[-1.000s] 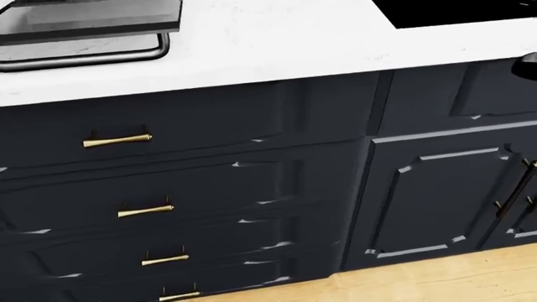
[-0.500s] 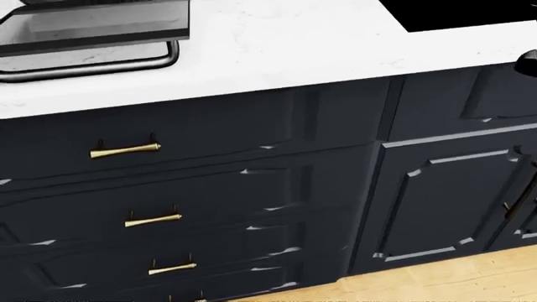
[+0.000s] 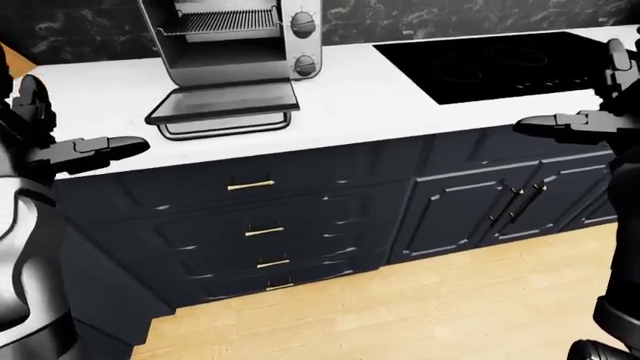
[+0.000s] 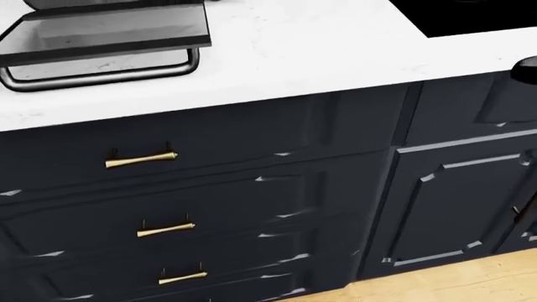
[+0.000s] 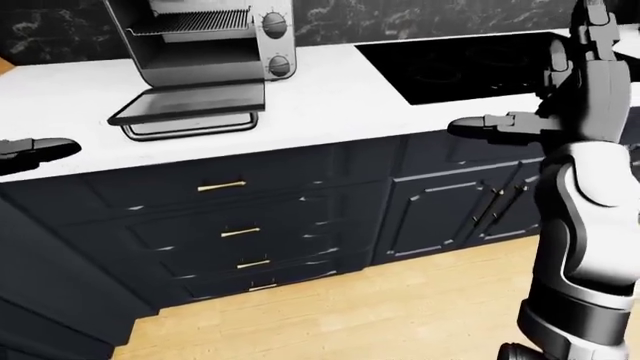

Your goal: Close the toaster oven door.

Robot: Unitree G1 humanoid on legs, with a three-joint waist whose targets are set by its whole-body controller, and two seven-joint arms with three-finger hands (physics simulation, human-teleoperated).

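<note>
The silver toaster oven stands on the white counter at the top left of the left-eye view. Its door hangs open, lying flat over the counter, with a dark bar handle at its near edge. The door and handle also show at the top left of the head view. My left hand is open, held out left of the door and apart from it. My right hand is open, far right, by the counter edge below the cooktop.
A black cooktop is set in the counter to the right. Dark drawers with brass pulls run below the oven, and cabinet doors to their right. Wooden floor lies below.
The head view has shifted: the counter, drawers and oven door slide right and down in the picture, so more of the open door shows. The door itself stays open.
</note>
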